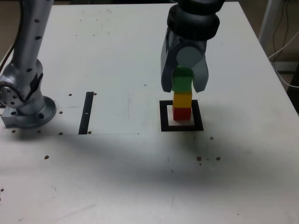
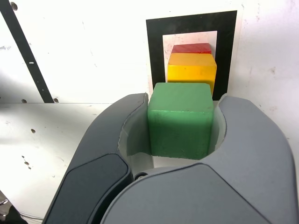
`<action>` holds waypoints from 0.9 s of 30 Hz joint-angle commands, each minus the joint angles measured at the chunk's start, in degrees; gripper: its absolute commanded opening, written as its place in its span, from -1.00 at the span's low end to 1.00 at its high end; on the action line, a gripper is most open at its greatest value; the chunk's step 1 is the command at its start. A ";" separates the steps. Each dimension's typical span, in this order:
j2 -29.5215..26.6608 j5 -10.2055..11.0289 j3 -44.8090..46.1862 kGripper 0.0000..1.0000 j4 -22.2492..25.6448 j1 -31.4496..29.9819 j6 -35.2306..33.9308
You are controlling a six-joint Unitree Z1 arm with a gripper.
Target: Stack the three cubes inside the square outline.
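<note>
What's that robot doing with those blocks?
The robot's gripper is holding the green block between its jaws, above the yellow block. The yellow one sits on the red block, inside the black square outline. It looks like a tower of three, though I can't tell if green is touching yellow.

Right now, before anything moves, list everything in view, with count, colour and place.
Green cube: one, green, between the gripper's jaws, above the yellow cube
Yellow cube: one, yellow-orange, on the red cube
Red cube: one, red, inside the square outline
Square outline: one, black, pale centre, on the table
Straight strip: one, black, toward the exterior view's left
Table: one, white, brown-specked, under everything listed above
Round-based post: one, grey, exterior view's left; whether part of the arm, unclear
Gripper: one, grey, around the green cube
</note>
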 commanded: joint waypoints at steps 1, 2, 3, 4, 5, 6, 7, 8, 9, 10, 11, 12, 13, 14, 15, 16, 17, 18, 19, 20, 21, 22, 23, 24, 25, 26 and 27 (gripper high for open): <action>0.20 -0.10 -0.40 -0.48 0.15 -0.12 0.24; 0.27 -0.10 -0.46 -0.48 0.15 -0.12 0.32; 0.33 -0.10 -0.50 -0.47 0.15 -0.11 0.40; 0.39 -0.12 -0.54 -0.47 0.15 -0.11 0.47; 0.44 -0.12 -0.57 -0.47 0.14 -0.11 0.52; 0.49 -0.12 -0.60 -0.47 0.12 -0.11 0.57; 0.53 -0.12 -0.64 -0.46 0.12 -0.11 0.59; 0.57 -0.14 -0.67 -0.44 0.13 -0.11 0.63; 0.61 -0.15 -0.69 -0.42 0.14 -0.10 0.68; 0.67 -0.17 -0.72 -0.38 0.19 -0.08 0.76; 0.71 -0.19 -0.73 -0.34 0.24 -0.05 0.86; 0.75 -0.21 -0.72 -0.30 0.29 0.01 0.99; 0.79 -0.24 -0.71 -0.26 0.34 0.08 1.15; 0.84 -0.25 -0.72 -0.22 0.38 0.17 1.33; 0.91 -0.25 -0.72 -0.19 0.40 0.27 1.52; 0.98 -0.25 -0.74 -0.16 0.41 0.38 1.70; 1.06 -0.23 -0.75 -0.14 0.41 0.49 1.89; 1.13 -0.22 -0.75 -0.13 0.40 0.60 2.07; 1.20 -0.21 -0.75 -0.12 0.38 0.68 2.24; 1.25 -0.21 -0.72 -0.11 0.38 0.77 2.37; 1.29 -0.22 -0.68 -0.11 0.37 0.82 2.47; 1.31 -0.23 -0.63 -0.11 0.36 0.87 2.54; 1.32 -0.25 -0.54 -0.11 0.34 0.90 2.59; 1.33 -0.27 -0.46 -0.10 0.33 0.92 2.62; 1.34 -0.28 -0.36 -0.10 0.31 0.93 2.63; 1.37 -0.29 -0.28 -0.09 0.28 0.93 2.63; 1.41 -0.30 -0.24 -0.08 0.24 0.93 2.63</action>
